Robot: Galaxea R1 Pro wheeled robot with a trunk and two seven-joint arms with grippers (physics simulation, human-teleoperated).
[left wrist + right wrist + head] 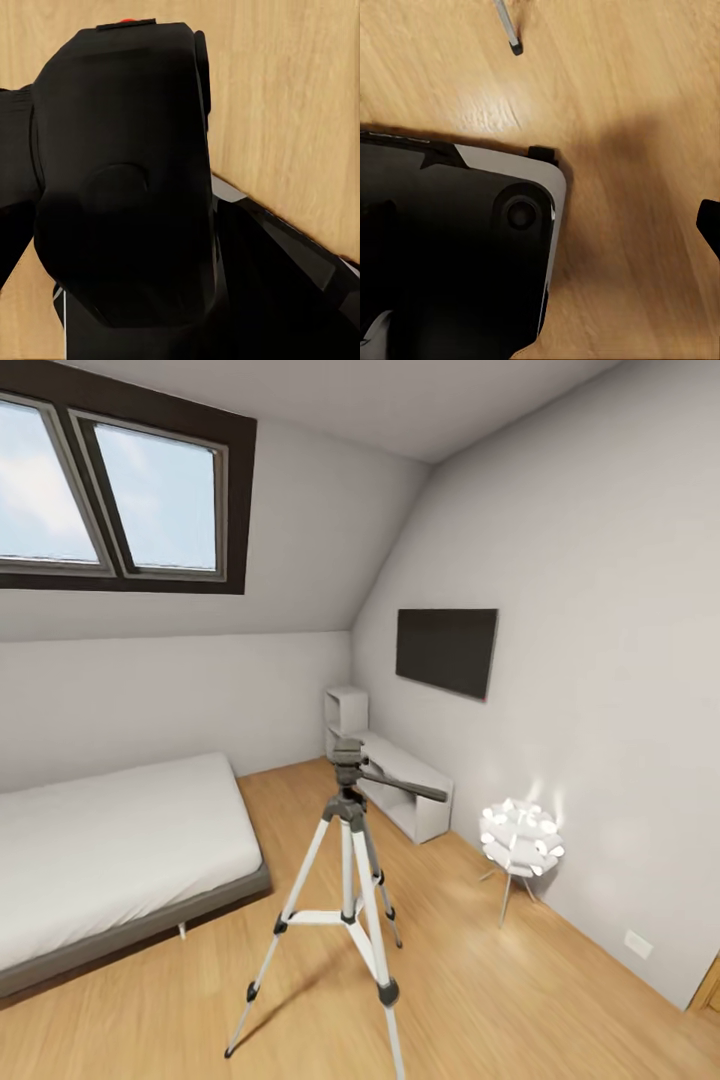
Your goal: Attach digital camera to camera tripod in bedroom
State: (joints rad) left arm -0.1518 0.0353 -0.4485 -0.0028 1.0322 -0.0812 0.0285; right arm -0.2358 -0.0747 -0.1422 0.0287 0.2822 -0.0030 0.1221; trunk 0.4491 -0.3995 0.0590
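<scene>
The camera tripod (348,860) stands on the light wood floor in the middle of the head view, silver legs spread. Its dark grey head (348,758) is bare on top and its pan handle (408,787) points right. The digital camera (124,187) looms large and black in the left wrist view, with its red button (128,21) at the far end. The left gripper is shut on it, and a dark finger (13,142) shows beside the body. In the right wrist view one black fingertip (709,225) sits at the picture's edge over the floor, with nothing held, near a tripod foot (514,46).
A low bed (110,850) lies left of the tripod. White cube shelves (400,785) and a black TV (447,650) are on the right wall, and a glowing white lamp (520,842) stands below them. Skylights (150,500) are set in the slope. The robot's base (450,247) shows below.
</scene>
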